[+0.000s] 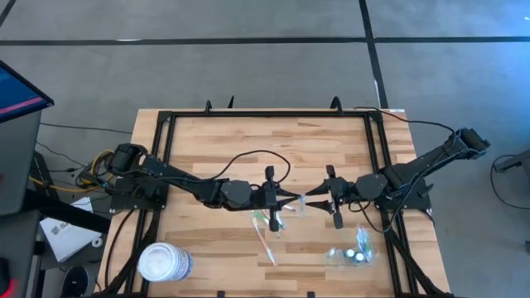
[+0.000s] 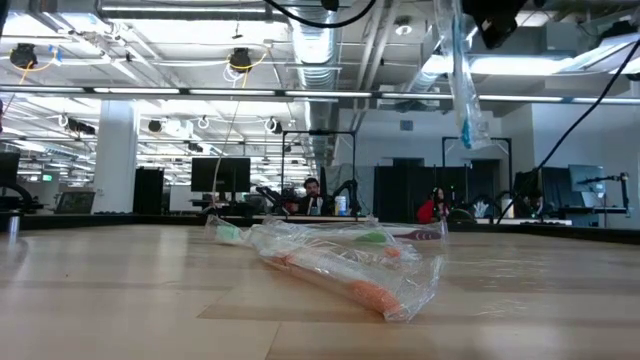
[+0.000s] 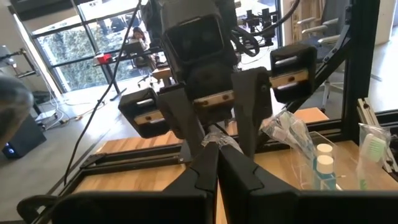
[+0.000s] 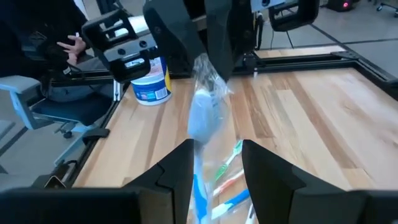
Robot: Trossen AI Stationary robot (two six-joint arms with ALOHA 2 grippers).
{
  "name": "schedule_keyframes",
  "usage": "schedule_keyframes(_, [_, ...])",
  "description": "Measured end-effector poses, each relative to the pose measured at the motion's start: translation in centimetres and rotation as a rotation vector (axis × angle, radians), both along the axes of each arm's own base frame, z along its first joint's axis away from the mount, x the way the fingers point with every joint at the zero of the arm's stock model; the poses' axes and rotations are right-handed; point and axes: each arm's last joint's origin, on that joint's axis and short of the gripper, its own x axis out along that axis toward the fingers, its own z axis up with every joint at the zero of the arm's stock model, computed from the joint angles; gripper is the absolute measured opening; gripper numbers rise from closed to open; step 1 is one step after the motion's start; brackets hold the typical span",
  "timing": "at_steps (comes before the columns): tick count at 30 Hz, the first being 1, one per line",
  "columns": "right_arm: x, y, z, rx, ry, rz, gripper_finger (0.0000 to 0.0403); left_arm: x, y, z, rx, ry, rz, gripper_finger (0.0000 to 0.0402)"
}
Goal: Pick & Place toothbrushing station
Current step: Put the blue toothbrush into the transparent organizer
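While the left gripper point(image 1: 293, 199) pinched shut on a clear bag point(image 4: 204, 118), the right gripper point(image 1: 313, 197) faced it, fingers apart around the bag. The station point(image 1: 352, 253) sat beside the right gripper, untouched. Next, I think, the right gripper had to grab the bag.

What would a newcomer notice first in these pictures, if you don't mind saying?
Probably the two grippers meeting nose to nose above the table's middle, the shut left gripper pinching a clear bag that hangs between the open fingers of the right gripper. Next, the bagged toothbrushes lying on the table, and the white tub at its front left corner.
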Motion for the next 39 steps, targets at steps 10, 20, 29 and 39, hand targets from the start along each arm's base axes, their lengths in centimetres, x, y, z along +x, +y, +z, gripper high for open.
schedule_keyframes(10, [2.1,0.2,-1.0,0.002,-0.009,-0.015,0.0127,0.1,0.4,0.0,0.001,0.001,0.033,0.0])
schedule_keyframes(20, [1.9,0.3,-0.8,-0.003,0.0,-0.01,0.0083,0.1,0.4,-0.1,0.003,0.009,0.033,0.0])
schedule_keyframes(29, [1.9,0.3,-0.9,-0.014,0.008,-0.007,0.0016,0.0,0.4,-0.1,0.004,0.009,0.032,0.0])
schedule_keyframes(39, [1.6,0.6,-0.7,-0.03,-0.001,0.02,0.0005,-0.2,0.8,0.0,0.019,0.005,0.195,0.0012])
